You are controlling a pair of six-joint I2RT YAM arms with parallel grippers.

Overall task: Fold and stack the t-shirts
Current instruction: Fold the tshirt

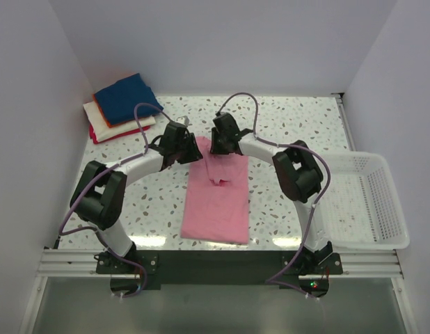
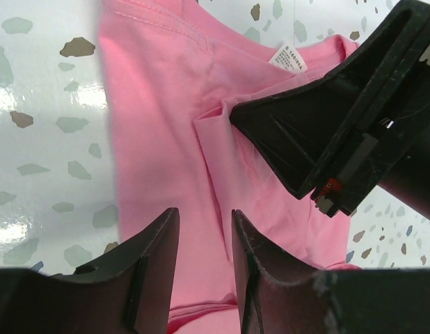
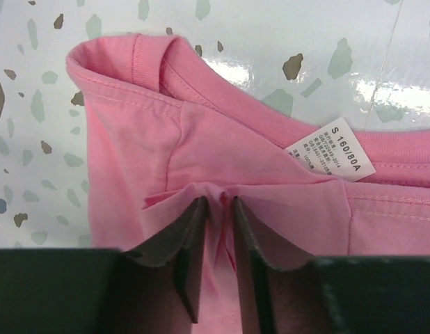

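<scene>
A pink t-shirt [image 1: 215,205] lies mid-table, folded into a long strip with its collar at the far end. My right gripper [image 1: 218,149] [image 3: 219,200] is closing on a small pleat of the pink t-shirt [image 3: 236,139] just below the collar and its white size label [image 3: 331,158]. My left gripper [image 1: 189,152] [image 2: 204,210] hangs over the same shirt [image 2: 159,104] near its far left corner. Its jaws stand apart, and pink cloth shows through the gap. A stack of folded t-shirts [image 1: 121,104], navy on top, sits at the back left.
A white mesh basket [image 1: 371,202] stands at the table's right edge. White walls close in the left, back and right sides. In the left wrist view the right gripper's fingers [image 2: 291,132] are close to the left gripper.
</scene>
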